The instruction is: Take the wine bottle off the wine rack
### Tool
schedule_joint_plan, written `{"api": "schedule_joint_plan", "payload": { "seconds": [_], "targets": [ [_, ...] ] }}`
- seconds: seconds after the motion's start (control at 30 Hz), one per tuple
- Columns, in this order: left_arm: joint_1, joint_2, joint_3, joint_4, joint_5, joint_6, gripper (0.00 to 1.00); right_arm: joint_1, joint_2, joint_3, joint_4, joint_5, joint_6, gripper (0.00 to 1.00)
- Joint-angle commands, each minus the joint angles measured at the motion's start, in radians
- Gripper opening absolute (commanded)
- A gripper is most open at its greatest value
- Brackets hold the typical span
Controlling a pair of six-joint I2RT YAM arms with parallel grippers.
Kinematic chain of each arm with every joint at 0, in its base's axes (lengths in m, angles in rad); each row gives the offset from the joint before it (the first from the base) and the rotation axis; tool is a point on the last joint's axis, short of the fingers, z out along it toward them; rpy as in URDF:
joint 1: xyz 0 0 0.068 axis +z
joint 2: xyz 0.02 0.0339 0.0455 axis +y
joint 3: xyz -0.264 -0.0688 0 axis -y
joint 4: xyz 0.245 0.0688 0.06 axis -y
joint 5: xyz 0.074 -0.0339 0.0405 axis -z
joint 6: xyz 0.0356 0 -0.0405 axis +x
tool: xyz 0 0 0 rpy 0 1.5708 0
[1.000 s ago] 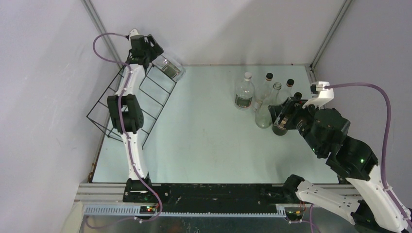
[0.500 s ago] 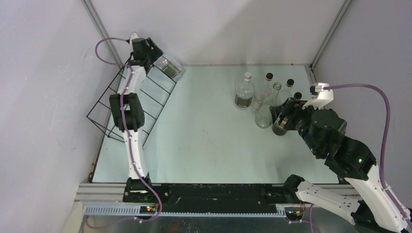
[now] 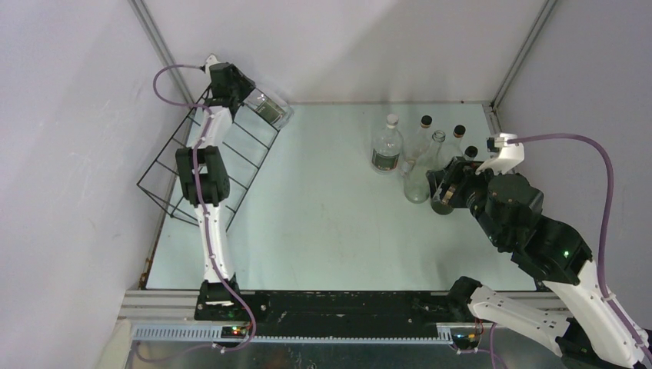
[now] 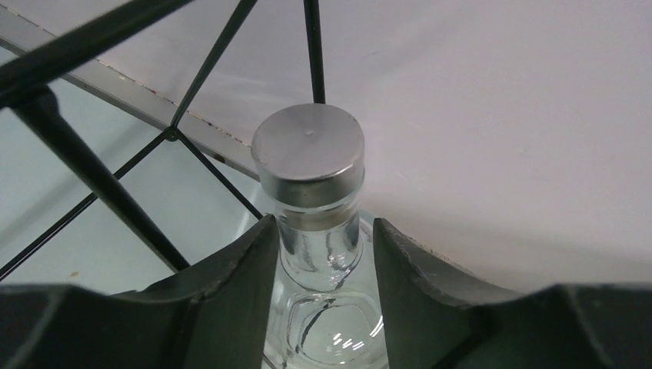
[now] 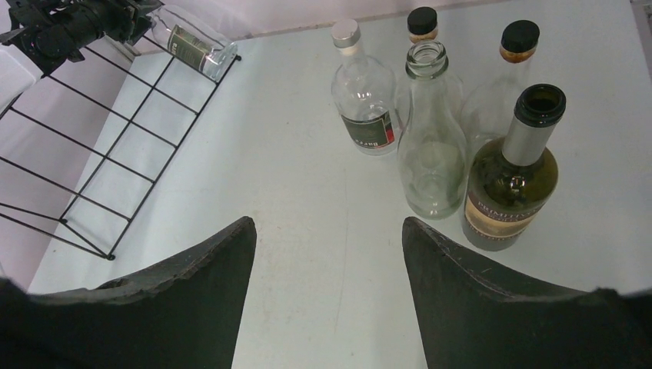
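The wine bottle (image 3: 269,110) is clear glass with a silver cap (image 4: 311,150) and lies tilted at the top far corner of the black wire wine rack (image 3: 165,146). My left gripper (image 3: 233,86) reaches over the rack to the bottle's neck. In the left wrist view the left gripper (image 4: 325,231) has its jaws close on both sides of the neck just below the cap. The left finger (image 4: 246,292) touches the glass and a thin gap shows at the right finger (image 4: 407,292). My right gripper (image 5: 329,231) hangs open over bare table next to a dark green bottle (image 5: 511,184).
Several upright bottles stand in a cluster at the far right of the table, among them a clear labelled one (image 3: 386,146) and an open clear one (image 5: 430,138). Rack wires (image 4: 100,184) cross near the left fingers. The enclosure's back wall is just behind the rack.
The left jaws have narrowed from wide apart to hugging the bottle neck, and the left wrist has sunk slightly. The right arm shifted slightly left, its jaws unchanged.
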Motion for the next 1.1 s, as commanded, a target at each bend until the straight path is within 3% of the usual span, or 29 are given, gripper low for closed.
{"api": "schedule_joint_plan", "payload": {
  "seconds": [0.0,0.23,0.37,0.43,0.73,1.07],
  "targets": [
    [0.008,-0.018,0.008,0.079,0.027,-0.013,0.51,0.003,-0.007,-0.011,0.017,0.025,0.001,0.73],
    [0.008,-0.079,-0.079,0.169,0.051,-0.004,0.29,0.003,-0.018,-0.021,0.007,0.029,-0.001,0.73],
    [0.007,-0.102,-0.103,0.202,0.070,-0.008,0.07,0.003,-0.031,-0.024,0.006,0.030,0.002,0.73],
    [0.008,-0.120,-0.131,0.228,0.078,-0.010,0.01,0.003,-0.032,-0.024,0.002,0.029,0.003,0.73],
    [-0.017,-0.246,-0.293,0.368,0.097,0.055,0.00,0.003,-0.040,-0.024,-0.016,0.014,0.019,0.73],
    [-0.154,-0.344,-0.326,0.316,-0.026,0.300,0.00,0.003,-0.059,-0.024,-0.048,0.004,0.038,0.73]
  ]
}}
